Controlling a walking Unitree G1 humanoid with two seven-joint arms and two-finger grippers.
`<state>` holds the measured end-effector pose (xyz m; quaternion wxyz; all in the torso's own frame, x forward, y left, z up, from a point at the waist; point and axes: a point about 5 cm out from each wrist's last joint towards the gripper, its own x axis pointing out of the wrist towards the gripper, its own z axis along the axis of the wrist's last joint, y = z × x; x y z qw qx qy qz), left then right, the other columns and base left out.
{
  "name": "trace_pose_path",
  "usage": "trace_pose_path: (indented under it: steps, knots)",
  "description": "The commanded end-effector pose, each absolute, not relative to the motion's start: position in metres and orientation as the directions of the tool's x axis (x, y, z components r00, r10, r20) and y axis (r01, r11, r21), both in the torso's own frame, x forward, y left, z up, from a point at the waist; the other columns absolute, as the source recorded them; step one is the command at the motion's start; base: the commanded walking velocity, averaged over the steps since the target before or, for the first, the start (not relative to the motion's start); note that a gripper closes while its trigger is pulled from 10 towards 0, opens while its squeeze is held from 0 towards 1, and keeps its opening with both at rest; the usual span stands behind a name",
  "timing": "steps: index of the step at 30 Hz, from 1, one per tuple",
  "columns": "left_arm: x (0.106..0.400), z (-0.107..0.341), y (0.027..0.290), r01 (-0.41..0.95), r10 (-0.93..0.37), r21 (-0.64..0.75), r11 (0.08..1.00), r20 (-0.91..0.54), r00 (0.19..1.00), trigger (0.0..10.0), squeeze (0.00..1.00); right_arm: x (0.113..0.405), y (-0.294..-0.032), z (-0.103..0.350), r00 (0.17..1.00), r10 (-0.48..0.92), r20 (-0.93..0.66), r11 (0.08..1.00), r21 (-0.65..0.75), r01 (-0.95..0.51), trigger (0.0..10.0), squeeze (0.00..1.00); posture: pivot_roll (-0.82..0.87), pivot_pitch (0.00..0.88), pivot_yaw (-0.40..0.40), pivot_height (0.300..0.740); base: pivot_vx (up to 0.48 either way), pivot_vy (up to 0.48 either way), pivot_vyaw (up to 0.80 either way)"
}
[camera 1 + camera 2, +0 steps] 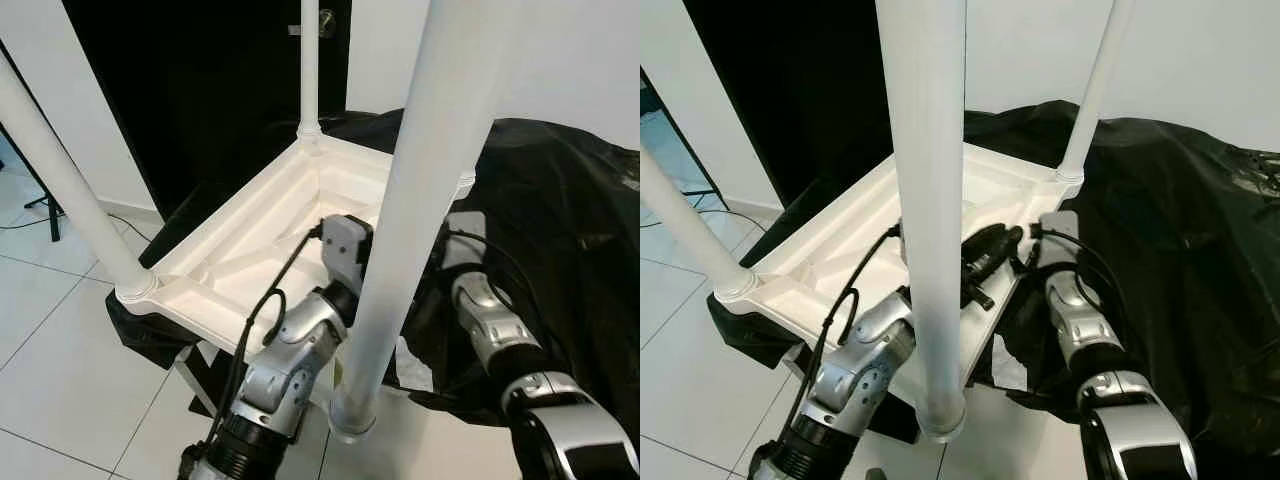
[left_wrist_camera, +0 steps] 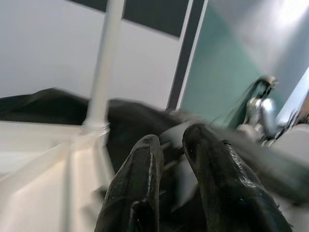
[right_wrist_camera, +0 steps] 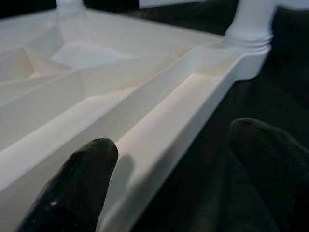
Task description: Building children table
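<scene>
Upturned table (image 1: 250,240) lies legs-up on black cloth (image 1: 1180,220); your right pincer (image 3: 169,179) straddles its near rim wide, rim running toward 1 o'clock, left pincer (image 2: 178,183) narrow, empty, beside it.

A black cloth (image 1: 560,230) is draped over a raised support (whatever is beneath stays hidden), falling in glossy folds down to the white tiled floor (image 1: 60,370). Directly on the cloth lies the white plastic children's table top (image 1: 250,240), upside down, ribbed underside up, with white legs (image 1: 420,200) standing up from its corners. A black cable (image 1: 25,222) trails across the tiles nearby.
</scene>
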<state>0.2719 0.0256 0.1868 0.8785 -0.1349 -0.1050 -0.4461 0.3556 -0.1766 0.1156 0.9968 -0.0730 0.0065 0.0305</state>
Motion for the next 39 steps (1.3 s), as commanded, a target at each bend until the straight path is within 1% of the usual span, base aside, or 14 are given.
trace_pose_path:
  steps: [1, 9, 13, 16, 18, 22, 24, 31, 32, 33, 34, 36, 37, 39]
  knots:
    - [0.275, 0.185, 0.042, 0.825, -0.774, -0.09, 0.558, 0.302, 0.557, 10.0, 0.0, 0.352, -0.185, 0.12, 0.999, 0.042, 0.029, 0.987, -0.154, -0.037, 10.0, 0.0, 0.03, 0.0, -0.006, 0.74, 0.0, 0.0, 0.0]
    - [0.28, 0.177, 0.092, 0.843, -0.839, 0.08, 0.532, 0.18, 0.513, 10.0, 0.0, 0.337, -0.192, 0.135, 0.991, 0.055, 0.119, 0.987, -0.154, -0.036, 10.0, 0.0, 0.02, 0.0, -0.012, 0.74, 0.0, 0.0, 0.0]
    - [0.271, 0.17, 0.119, 0.905, -0.916, 0.146, 0.4, 0.033, 0.399, 10.0, 0.0, 0.325, -0.199, 0.145, 0.987, 0.049, 0.151, 0.991, -0.133, -0.028, 10.0, 0.0, 0.02, 0.0, -0.016, 0.74, 0.0, 0.0, 0.0]
    - [0.269, 0.168, 0.124, 0.916, -0.927, 0.153, 0.371, -0.008, 0.376, 10.0, 0.0, 0.321, -0.2, 0.147, 0.986, 0.056, 0.156, 0.991, -0.132, -0.035, 10.0, 0.0, 0.02, 0.0, -0.017, 0.74, 0.0, 0.0, 0.0]
    - [0.265, 0.164, 0.138, 0.94, -0.943, 0.186, 0.286, -0.119, 0.311, 10.0, 0.0, 0.309, -0.199, 0.151, 0.984, 0.074, 0.161, 0.992, -0.115, -0.055, 10.0, 0.0, 0.01, 0.0, -0.014, 0.74, 0.0, 0.0, 0.0]
    - [0.271, 0.16, 0.153, 0.939, -0.921, 0.26, 0.226, -0.256, 0.293, 10.0, 0.0, 0.293, -0.193, 0.152, 0.978, 0.141, 0.151, 0.986, -0.108, -0.126, 10.0, 0.0, 0.0, 0.0, -0.005, 0.74, 0.0, 0.0, 0.0]
    - [0.271, 0.16, 0.153, 0.939, -0.921, 0.26, 0.226, -0.256, 0.293, 10.0, 0.0, 0.293, -0.193, 0.152, 0.978, 0.141, 0.151, 0.986, -0.108, -0.126, 10.0, 0.0, 0.0, 0.0, -0.005, 0.74, 0.0, 0.0, 0.0]
    - [0.282, 0.153, 0.166, 0.926, -0.867, 0.365, 0.098, -0.426, 0.26, 10.0, 0.0, 0.272, -0.179, 0.157, 0.964, 0.229, 0.131, 0.972, -0.091, -0.219, 10.0, 0.0, -0.02, 0.0, 0.002, 0.74, 0.0, 0.0, 0.0]
    - [0.283, 0.152, 0.168, 0.928, -0.856, 0.366, 0.073, -0.454, 0.246, 10.0, 0.09, 0.27, -0.178, 0.158, 0.964, 0.23, 0.13, 0.971, -0.094, -0.219, 10.0, 0.0, -0.03, 0.0, 0.003, 0.74, 0.0, 0.0, 0.0]
    - [0.284, 0.151, 0.169, 0.929, -0.849, 0.365, 0.057, -0.473, 0.237, 10.0, 0.09, 0.27, -0.177, 0.158, 0.964, 0.231, 0.129, 0.971, -0.096, -0.22, 10.0, 0.0, -0.03, 0.0, 0.005, 0.74, 0.0, 0.0, 0.0]
    - [0.285, 0.15, 0.17, 0.932, -0.84, 0.36, 0.038, -0.494, 0.225, 10.0, 0.47, 0.269, -0.177, 0.159, 0.965, 0.231, 0.128, 0.971, -0.097, -0.22, 10.0, 0.0, -0.03, 0.0, 0.005, 0.74, 0.0, 0.0, 0.0]
    - [0.285, 0.149, 0.171, 0.934, -0.834, 0.357, 0.026, -0.507, 0.217, 10.0, 0.47, 0.268, -0.178, 0.159, 0.965, 0.231, 0.122, 0.971, -0.096, -0.22, 10.0, 0.0, -0.03, 0.0, 0.005, 0.74, 0.0, 0.0, 0.0]
    - [0.286, 0.148, 0.172, 0.927, -0.823, 0.374, 0.013, -0.523, 0.223, 10.0, 1.0, 0.268, -0.178, 0.16, 0.966, 0.229, 0.119, 0.971, -0.097, -0.219, 10.0, 0.0, -0.03, 0.0, 0.007, 0.74, 0.0, 0.0, 0.0]
    - [0.289, 0.145, 0.172, 0.912, -0.799, 0.409, -0.02, -0.554, 0.231, 10.0, 1.0, 0.266, -0.179, 0.162, 0.967, 0.229, 0.112, 0.971, -0.098, -0.219, 10.0, 0.0, -0.04, 0.0, 0.009, 0.74, 0.0, 0.0, 0.0]
